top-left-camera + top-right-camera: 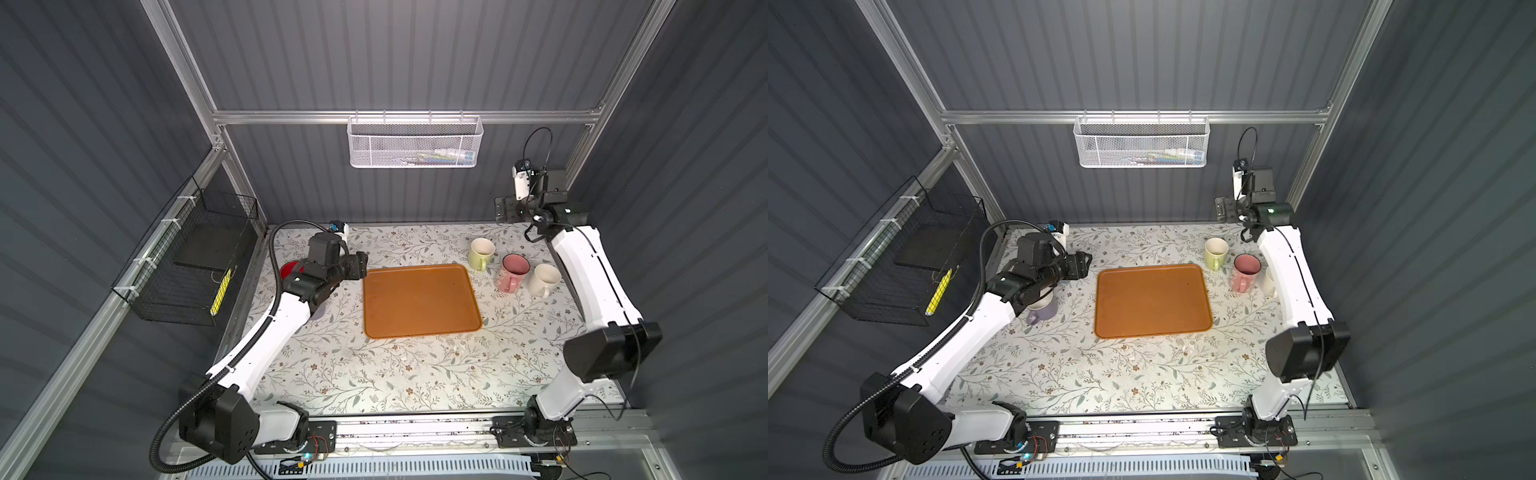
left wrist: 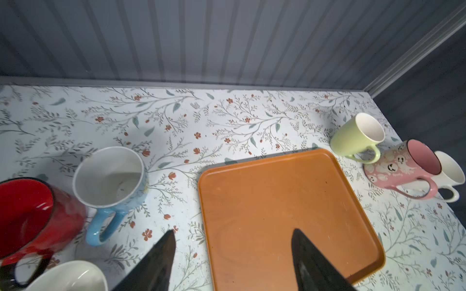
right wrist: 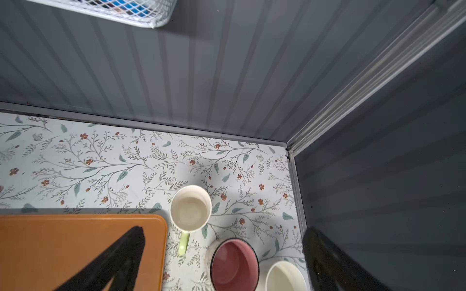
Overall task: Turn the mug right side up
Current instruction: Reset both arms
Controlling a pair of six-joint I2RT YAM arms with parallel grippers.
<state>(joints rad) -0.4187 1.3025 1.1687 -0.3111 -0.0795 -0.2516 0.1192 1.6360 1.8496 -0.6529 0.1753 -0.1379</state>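
Three mugs stand mouth up at the back right: a green mug (image 1: 482, 253) (image 3: 191, 209), a pink mug (image 1: 514, 272) (image 3: 234, 264) and a white mug (image 1: 543, 280) (image 3: 286, 277). At the back left, a red mug (image 2: 37, 214), a blue-handled mug (image 2: 111, 176) and a pale mug (image 1: 1042, 309) also stand mouth up, mostly hidden under my left arm in both top views. My left gripper (image 1: 359, 266) (image 2: 234, 233) hangs open and empty over the tray's left edge. My right gripper (image 1: 503, 210) (image 3: 224, 231) is raised high above the right mugs, open and empty.
An orange tray (image 1: 419, 299) lies bare in the middle of the floral table. A white mesh basket (image 1: 413, 141) hangs on the back wall. A black wire basket (image 1: 195, 266) is fixed to the left wall. The back wall and right wall stand close behind the right mugs.
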